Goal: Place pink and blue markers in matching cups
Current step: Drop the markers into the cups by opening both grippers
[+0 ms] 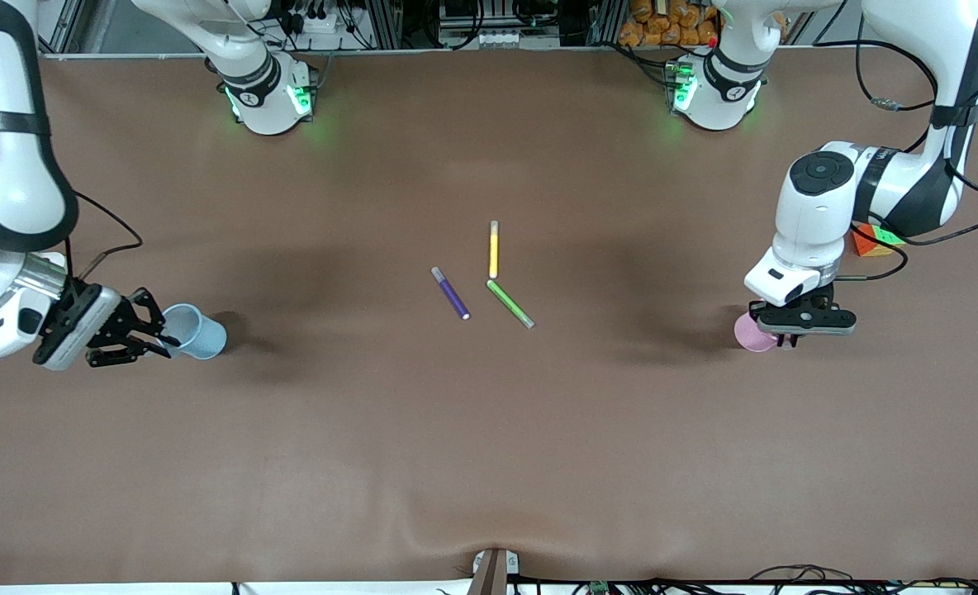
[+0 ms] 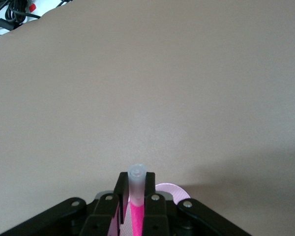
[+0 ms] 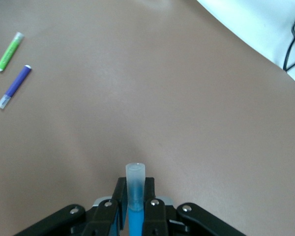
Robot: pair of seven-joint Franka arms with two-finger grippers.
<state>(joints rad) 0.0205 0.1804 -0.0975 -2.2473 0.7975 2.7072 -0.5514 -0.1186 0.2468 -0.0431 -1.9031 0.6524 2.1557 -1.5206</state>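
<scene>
My left gripper is over the pale pink cup at the left arm's end of the table. In the left wrist view it is shut on the pink marker, pale cap outward, with the pink cup's rim just under the fingers. My right gripper is at the rim of the pale blue cup at the right arm's end. In the right wrist view it is shut on the blue marker, cap outward. Both markers are hidden in the front view.
A dark purple pen, a yellow pen and a green pen lie at the table's middle; the green and purple ones show in the right wrist view. A colourful cube lies by the left arm.
</scene>
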